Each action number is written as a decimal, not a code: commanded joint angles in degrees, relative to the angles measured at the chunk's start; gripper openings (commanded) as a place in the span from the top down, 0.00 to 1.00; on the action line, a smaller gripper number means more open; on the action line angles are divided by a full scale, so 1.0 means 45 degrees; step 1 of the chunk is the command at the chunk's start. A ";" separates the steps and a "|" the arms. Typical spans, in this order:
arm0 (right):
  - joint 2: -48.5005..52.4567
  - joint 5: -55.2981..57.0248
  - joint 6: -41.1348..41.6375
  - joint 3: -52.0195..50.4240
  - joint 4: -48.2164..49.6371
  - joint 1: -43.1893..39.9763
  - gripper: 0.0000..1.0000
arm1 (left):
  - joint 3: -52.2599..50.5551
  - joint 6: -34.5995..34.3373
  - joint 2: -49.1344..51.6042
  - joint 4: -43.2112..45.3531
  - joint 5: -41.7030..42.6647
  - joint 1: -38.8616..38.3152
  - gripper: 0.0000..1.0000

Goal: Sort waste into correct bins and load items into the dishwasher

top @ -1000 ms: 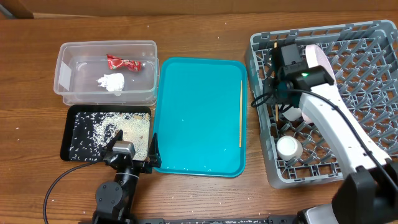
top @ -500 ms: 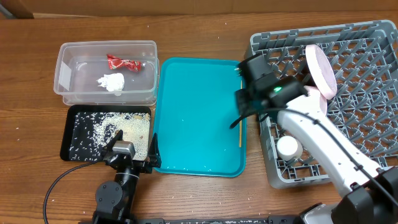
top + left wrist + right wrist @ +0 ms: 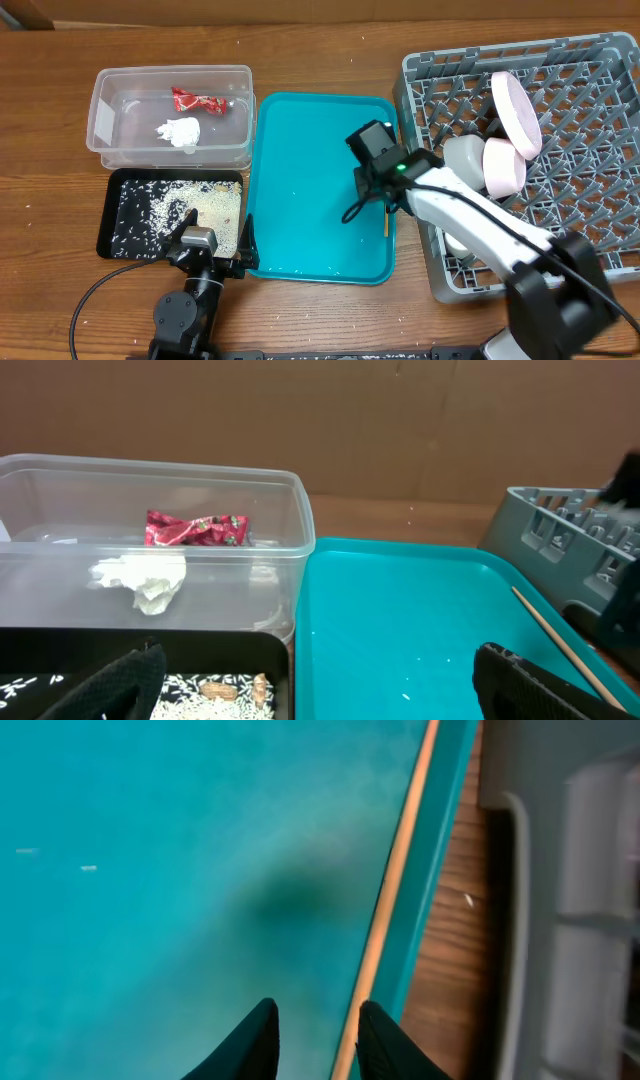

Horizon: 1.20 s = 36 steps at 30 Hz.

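My right gripper (image 3: pixel 380 200) hovers low over the right edge of the teal tray (image 3: pixel 310 170). It is open by a narrow gap. A thin wooden chopstick (image 3: pixel 398 885) lies along the tray's rim and runs between the fingertips (image 3: pixel 384 1038), close to the right one, ungripped. The grey dishwasher rack (image 3: pixel 600 45) holds an upright plate (image 3: pixel 515 112) and three bowls (image 3: pixel 505 165). A red wrapper (image 3: pixel 195 100) and a white tissue (image 3: pixel 181 132) lie in the clear tub (image 3: pixel 105 120). Rice grains (image 3: pixel 190 210) fill the black tray (image 3: pixel 120 235). My left gripper (image 3: pixel 320 700) rests wide open.
The teal tray (image 3: pixel 420 620) lies between the bins and the rack, with a few stray grains on it. The left gripper (image 3: pixel 213 248) sits at the black tray's front right corner. Bare wooden table (image 3: pixel 320 50) surrounds everything.
The right arm swung left out of the rack and down to the teal tray's right edge. Its jaws went from shut to slightly open. The left arm stayed put.
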 commanded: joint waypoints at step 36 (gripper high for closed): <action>0.0209 0.0801 0.0010 0.1127 -0.0690 0.0107 0.96 | -0.0044 0.0233 -0.0112 0.0034 -0.0136 0.0131 0.00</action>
